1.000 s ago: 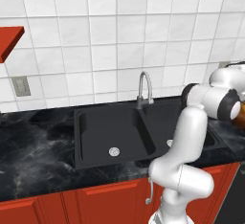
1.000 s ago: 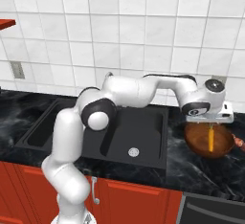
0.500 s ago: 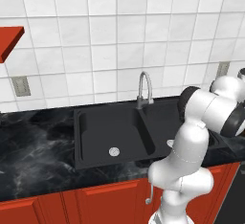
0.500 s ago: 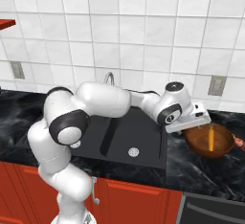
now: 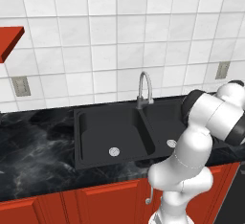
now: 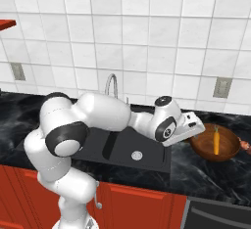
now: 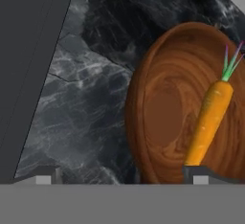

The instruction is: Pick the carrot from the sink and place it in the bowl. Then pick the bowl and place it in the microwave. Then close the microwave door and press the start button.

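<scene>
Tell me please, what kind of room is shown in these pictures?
It looks like a home kitchen, computer-rendered. A black double sink with a curved faucet sits in a dark marble counter, below a white tiled wall and above red cabinets. A wooden bowl holds a carrot.

We're in a kitchen, rendered not real. Evidence: white tile wall behind a black marble-look counter, with a black double-basin sink set into it and a curved silver faucet at the back edge. Red cabinet fronts run under the counter, and a red shelf sticks out at upper left. We also see wall outlets in the tile (one each side of the sink). On the counter to the right sits a wooden bowl holding a carrot, so food prep fits.
</scene>
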Controlling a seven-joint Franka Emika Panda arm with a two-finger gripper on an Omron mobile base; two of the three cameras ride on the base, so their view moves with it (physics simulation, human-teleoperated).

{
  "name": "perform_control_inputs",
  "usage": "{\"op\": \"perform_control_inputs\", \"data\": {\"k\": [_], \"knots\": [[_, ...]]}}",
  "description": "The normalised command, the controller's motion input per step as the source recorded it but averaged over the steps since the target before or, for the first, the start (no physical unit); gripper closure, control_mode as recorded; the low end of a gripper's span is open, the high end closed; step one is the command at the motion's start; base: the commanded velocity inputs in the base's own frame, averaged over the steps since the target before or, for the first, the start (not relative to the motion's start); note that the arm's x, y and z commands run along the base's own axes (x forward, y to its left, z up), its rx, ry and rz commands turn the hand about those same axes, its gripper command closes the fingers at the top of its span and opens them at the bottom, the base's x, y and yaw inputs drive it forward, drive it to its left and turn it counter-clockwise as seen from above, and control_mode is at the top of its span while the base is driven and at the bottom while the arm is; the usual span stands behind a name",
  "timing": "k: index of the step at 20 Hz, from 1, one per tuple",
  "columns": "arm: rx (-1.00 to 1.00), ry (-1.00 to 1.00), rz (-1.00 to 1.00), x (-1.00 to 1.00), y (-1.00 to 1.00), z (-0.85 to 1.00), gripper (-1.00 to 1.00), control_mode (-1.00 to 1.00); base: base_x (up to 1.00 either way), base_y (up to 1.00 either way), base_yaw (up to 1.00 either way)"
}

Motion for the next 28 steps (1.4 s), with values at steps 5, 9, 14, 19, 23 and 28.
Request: {"op": "perform_control_inputs", "data": {"k": [5, 9, 14, 19, 23, 28], "knots": [[0.0, 0.01, 0.06, 0.12, -0.27, -0.08, -1.0, -1.0, 0.0, 0.0, 0.0], [0.0, 0.0, 0.06, 0.04, -0.33, -0.13, -1.0, -1.0, 0.0, 0.0, 0.0], [0.0, 0.0, 0.05, 0.0, -0.21, -0.22, -1.0, -1.0, 0.0, 0.0, 0.0], [0.0, 0.04, 0.05, 0.0, -0.03, -0.39, 1.0, -1.0, 0.0, 0.0, 0.0], [0.0, 0.0, 0.01, -0.08, -0.02, -0.1, 1.0, -1.0, 0.0, 0.0, 0.0], [0.0, 0.01, 0.0, -0.01, 0.01, 0.0, 1.0, -1.0, 0.0, 0.0, 0.0]]}}
